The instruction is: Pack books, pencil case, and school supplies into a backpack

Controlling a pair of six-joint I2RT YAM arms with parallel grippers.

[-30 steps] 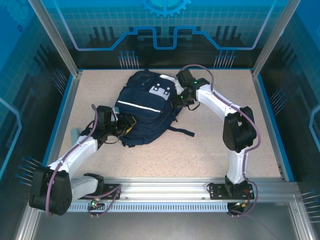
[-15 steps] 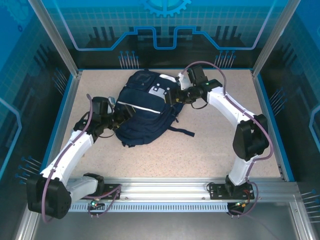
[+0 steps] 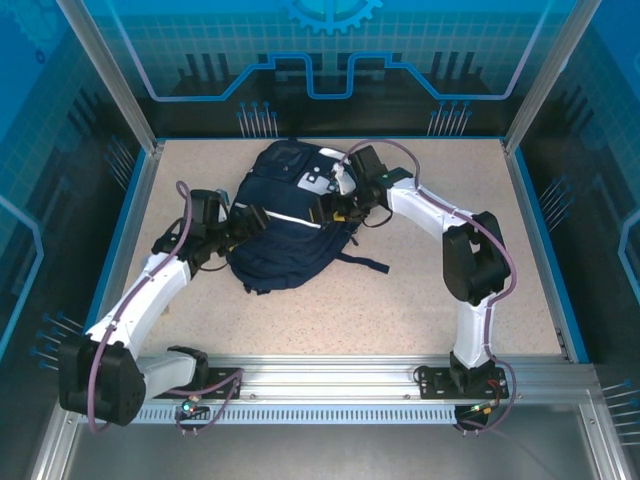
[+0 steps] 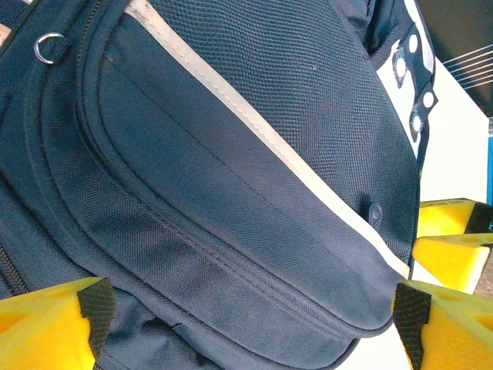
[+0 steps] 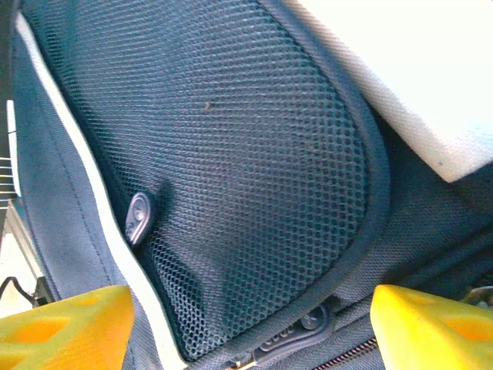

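Note:
The navy backpack (image 3: pixel 290 225) lies flat mid-table, its white stripe (image 3: pixel 290 215) across it and a grey patch (image 3: pixel 318 180) near the top. My left gripper (image 3: pixel 248 222) sits at the pack's left side, open; in the left wrist view its yellow fingers (image 4: pixel 54 324) stand wide apart over the front pocket (image 4: pixel 231 216). My right gripper (image 3: pixel 328 210) is over the pack's right side, open, with its fingertips (image 5: pixel 69 327) straddling a mesh pocket (image 5: pixel 231 154) and a zipper pull (image 5: pixel 296 335). The books and pencil case are out of view.
Loose dark straps (image 3: pixel 365 262) trail from the pack toward the right. Blue-trimmed walls enclose the speckled table (image 3: pixel 430 290). The rail (image 3: pixel 320 385) carrying both arm bases runs along the near edge.
Both grippers have opened. The left one shifted up along the pack's left side; the right one came down from the pack's top right corner onto its right side.

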